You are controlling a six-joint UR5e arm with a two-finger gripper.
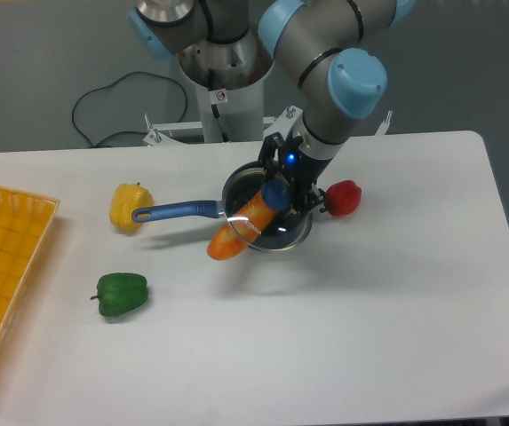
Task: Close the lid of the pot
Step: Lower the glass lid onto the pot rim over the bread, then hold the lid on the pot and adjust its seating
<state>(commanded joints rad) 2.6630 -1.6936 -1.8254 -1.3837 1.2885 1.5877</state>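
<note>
Over the pot [236,185], the tool [278,193] grips the lid [276,232].

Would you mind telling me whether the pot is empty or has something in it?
Not empty. An orange carrot lies in the pot, one end sticking out over the rim, under the glass lid held by the gripper.

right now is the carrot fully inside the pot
No, the carrot sticks out over the rim of the pot toward the table, under the lid held by the tool.
</note>
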